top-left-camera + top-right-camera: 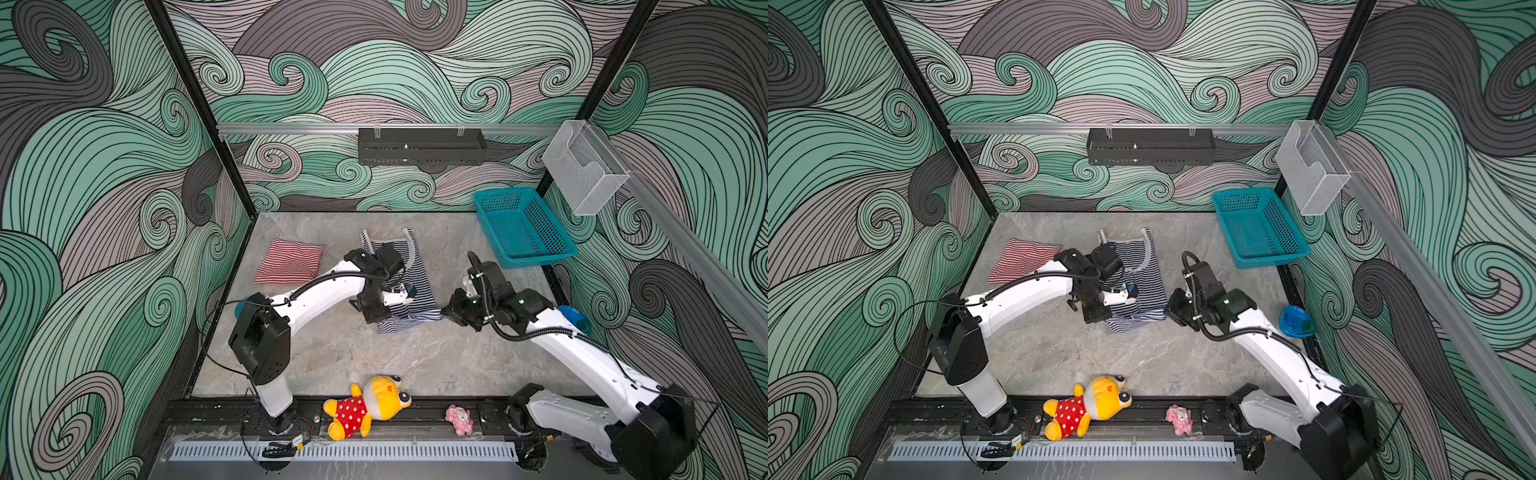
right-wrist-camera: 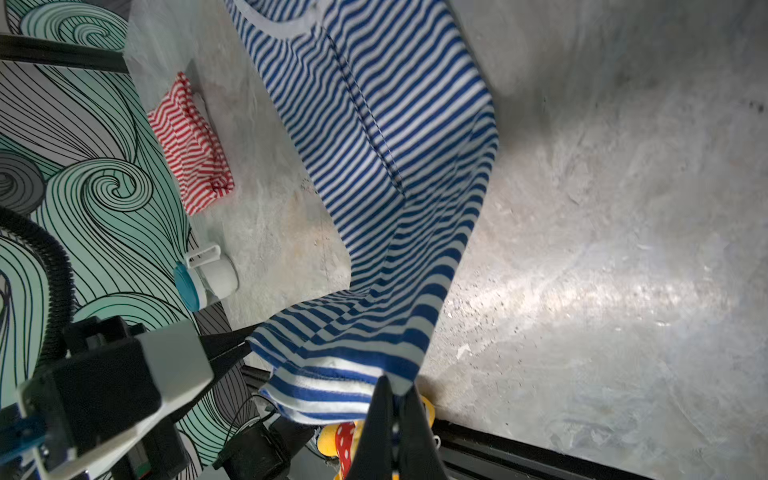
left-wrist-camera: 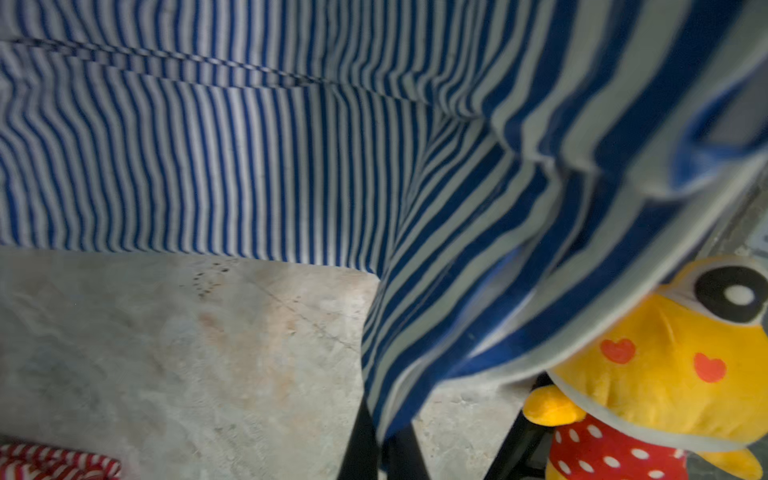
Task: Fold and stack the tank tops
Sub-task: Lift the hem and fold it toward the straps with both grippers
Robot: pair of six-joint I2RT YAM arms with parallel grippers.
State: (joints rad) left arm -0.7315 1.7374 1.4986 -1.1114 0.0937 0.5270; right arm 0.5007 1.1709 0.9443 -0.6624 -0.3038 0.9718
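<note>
Navy tank top (image 1: 419, 276) clamped; left pincer (image 3: 384, 451) half-hidden

Soft knit navy tank top (image 2: 374, 124), matt mottled tabletop (image 2: 623, 208), perforated plastic basket (image 1: 498, 203)

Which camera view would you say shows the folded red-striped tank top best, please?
A top view: the red-striped tank top lies whole and unobstructed, seen from above. The right wrist view shows it obliquely; the left wrist view catches only a blurred corner.
</note>
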